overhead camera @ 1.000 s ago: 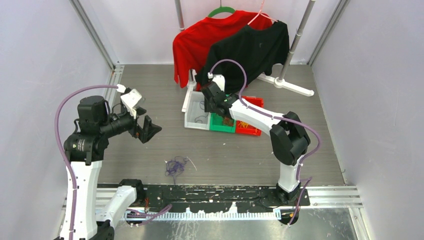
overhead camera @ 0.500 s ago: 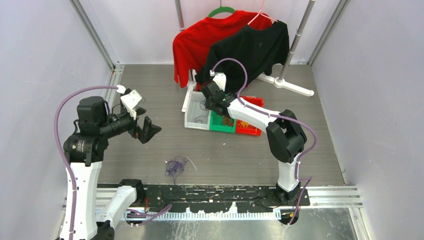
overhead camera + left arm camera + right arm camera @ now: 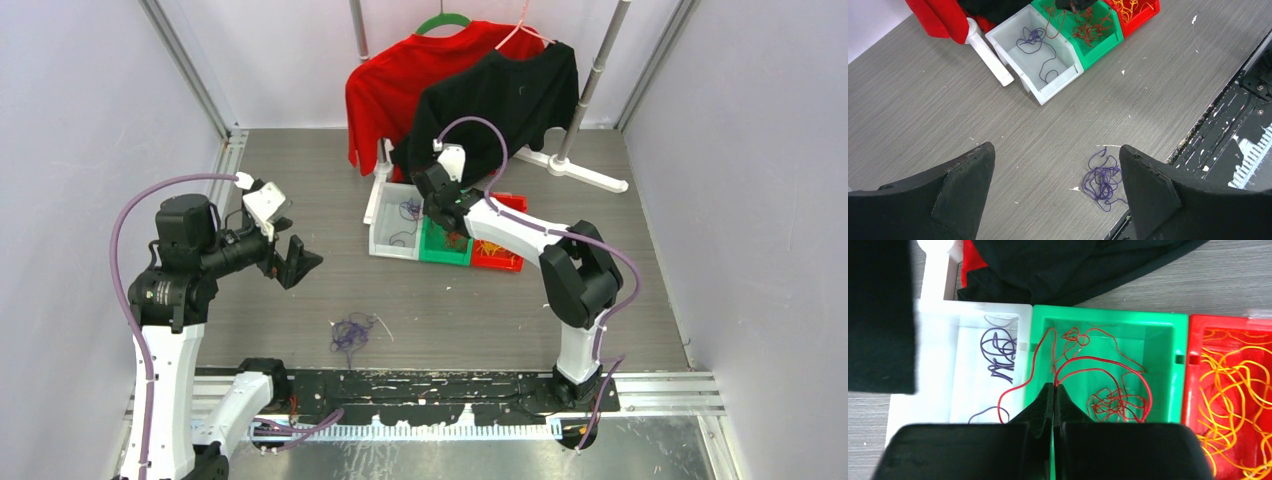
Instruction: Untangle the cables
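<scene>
A tangle of purple cables [image 3: 349,331] lies on the grey floor near the front rail, also in the left wrist view [image 3: 1103,177]. My left gripper [image 3: 1055,155] is open and empty, held high above it [image 3: 290,258]. My right gripper [image 3: 1054,385] is shut on a red cable [image 3: 1083,362] over the green bin [image 3: 1175,360]; one red strand hangs over into the white bin [image 3: 940,365], which holds purple cable [image 3: 998,352]. The red bin [image 3: 1195,390] holds yellow-orange cables [image 3: 1235,385]. In the top view the right gripper [image 3: 443,215] is above the bins.
A red shirt [image 3: 385,80] and a black shirt [image 3: 505,90] hang on a rack behind the bins; its white foot [image 3: 988,52] lies beside the white bin. A black rail [image 3: 420,385] runs along the front edge. Walls close both sides.
My right gripper has shifted slightly back and to the right over the bins, turning its wrist. The left arm and the purple tangle have not moved.
</scene>
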### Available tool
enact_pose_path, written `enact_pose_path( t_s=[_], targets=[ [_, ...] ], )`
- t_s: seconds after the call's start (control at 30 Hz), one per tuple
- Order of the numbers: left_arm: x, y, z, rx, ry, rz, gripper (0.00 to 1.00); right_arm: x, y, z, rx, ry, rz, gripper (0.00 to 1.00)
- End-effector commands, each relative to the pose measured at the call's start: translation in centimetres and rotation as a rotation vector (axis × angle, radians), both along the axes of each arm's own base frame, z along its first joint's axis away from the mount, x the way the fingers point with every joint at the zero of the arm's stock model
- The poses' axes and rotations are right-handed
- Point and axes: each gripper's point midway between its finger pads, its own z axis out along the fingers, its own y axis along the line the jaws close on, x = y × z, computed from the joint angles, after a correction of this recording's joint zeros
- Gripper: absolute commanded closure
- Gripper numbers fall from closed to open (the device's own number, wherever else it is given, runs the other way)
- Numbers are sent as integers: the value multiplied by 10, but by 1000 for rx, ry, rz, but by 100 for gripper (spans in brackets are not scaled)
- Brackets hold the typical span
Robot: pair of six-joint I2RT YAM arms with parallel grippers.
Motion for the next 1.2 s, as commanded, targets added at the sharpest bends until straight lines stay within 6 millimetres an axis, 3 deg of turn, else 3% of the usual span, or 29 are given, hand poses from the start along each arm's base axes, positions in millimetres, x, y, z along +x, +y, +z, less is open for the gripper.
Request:
enact_pose_path(
  t_s=[0.0, 0.17, 0.3, 0.67, 0.87, 1.0, 1.17],
  targets=[
    [2, -1, 11, -2, -59, -11, 6, 3, -18, 46, 66, -114, -48, 99],
    [1, -2, 11, -5, -58, -14, 6, -3, -38, 48, 83, -128, -65, 99],
    [0, -2, 13, -9, -61, -17, 6, -5, -43, 44, 62, -109, -43, 99],
    [-1, -2, 14, -5, -62, -16, 6, -9, -10, -15, -43, 44, 117, 99],
    [-1, -1, 12, 0, -58, -16, 6, -14, 20, -31, -47, 80, 208, 98],
    [-2, -1, 12, 4, -58, -16, 6, -13, 29, -24, -17, 67, 221, 85],
    [-3, -1, 10, 6, -55, -18, 6, -12, 31, 6, 79, 36, 236, 62]
  ],
)
